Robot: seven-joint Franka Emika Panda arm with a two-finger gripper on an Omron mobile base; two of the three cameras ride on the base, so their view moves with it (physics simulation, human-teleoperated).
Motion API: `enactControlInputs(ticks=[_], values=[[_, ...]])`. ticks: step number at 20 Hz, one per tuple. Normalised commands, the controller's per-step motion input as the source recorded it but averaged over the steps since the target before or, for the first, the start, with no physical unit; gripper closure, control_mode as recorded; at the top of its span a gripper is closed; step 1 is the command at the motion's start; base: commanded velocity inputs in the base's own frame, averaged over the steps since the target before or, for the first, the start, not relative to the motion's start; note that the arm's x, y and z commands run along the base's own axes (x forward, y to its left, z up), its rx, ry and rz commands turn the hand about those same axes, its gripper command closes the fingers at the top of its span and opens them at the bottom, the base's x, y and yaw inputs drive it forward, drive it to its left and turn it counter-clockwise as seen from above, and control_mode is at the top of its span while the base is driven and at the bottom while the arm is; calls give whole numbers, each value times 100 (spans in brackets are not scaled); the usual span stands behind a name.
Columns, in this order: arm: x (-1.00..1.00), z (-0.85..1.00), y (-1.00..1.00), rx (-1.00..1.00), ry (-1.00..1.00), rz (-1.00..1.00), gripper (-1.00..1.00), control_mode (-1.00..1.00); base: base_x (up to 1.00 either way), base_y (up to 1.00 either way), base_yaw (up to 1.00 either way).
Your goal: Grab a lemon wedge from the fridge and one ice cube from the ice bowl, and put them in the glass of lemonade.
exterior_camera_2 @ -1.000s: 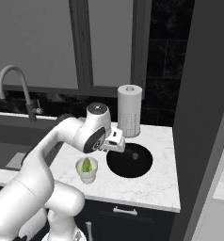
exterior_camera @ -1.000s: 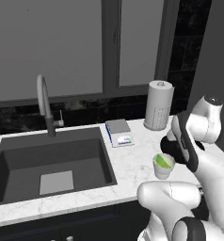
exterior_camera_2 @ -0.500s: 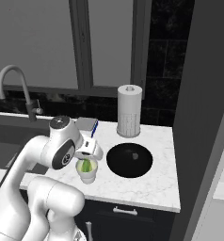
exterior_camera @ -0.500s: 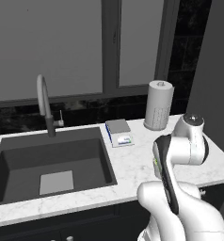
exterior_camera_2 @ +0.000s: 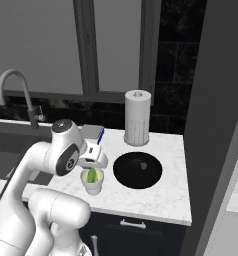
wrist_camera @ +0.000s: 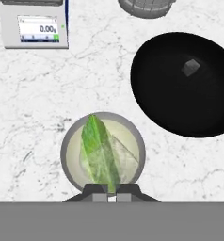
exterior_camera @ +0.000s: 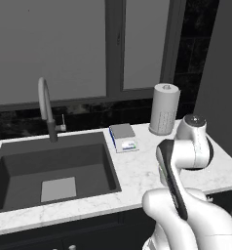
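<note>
The glass of lemonade (wrist_camera: pixel 71 155) stands on the marble counter, with the green lemon wedge (wrist_camera: pixel 99 146) leaning upright inside it. My gripper (wrist_camera: pixel 111 192) hangs straight above the glass (exterior_camera_2: pixel 92 186), shut on a pale translucent ice cube (wrist_camera: pixel 124 157) that shows just past the fingertips. In the right base view the gripper (exterior_camera_2: pixel 93 167) sits right over the wedge (exterior_camera_2: pixel 92 175). The ice bowl (wrist_camera: pixel 180 108), a wide black dish, lies just right of the glass and holds another ice cube (wrist_camera: pixel 191 67). At the counter's right end rises a tall grey side that looks like the fridge (exterior_camera_2: pixel 216 100).
A small digital scale (wrist_camera: pixel 34 26) sits behind the glass toward the sink (exterior_camera: pixel 54 171) with its curved faucet (exterior_camera: pixel 46 107). A white paper-towel roll (exterior_camera_2: pixel 137 117) stands behind the ice bowl (exterior_camera_2: pixel 138 170) near the window. The counter's front edge runs just before the glass.
My hand has swung left from over the ice bowl to above the glass, staying shut all the way. The wedge has stayed in the glass.
</note>
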Motion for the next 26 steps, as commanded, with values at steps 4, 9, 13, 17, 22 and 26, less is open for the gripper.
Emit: enactControlInputs(ticks=[4, 9, 13, 17, 22, 26], values=[[22, 0, 0, 0, 3, 0, 100, -100, 0, 0, 0], [12, 0, -9, 0, 0, 0, 100, -100, 0, 0, 0], [-10, 0, 0, 0, 0, 0, 100, -100, 0, 0, 0], [0, 0, 0, 0, 0, 0, -100, -100, 0, 0, 0], [-44, 8, 0, 0, -2, 0, -100, -100, 0, 0, 0], [-47, 9, 0, 2, -8, 1, -100, -100, 0, 0, 0]])
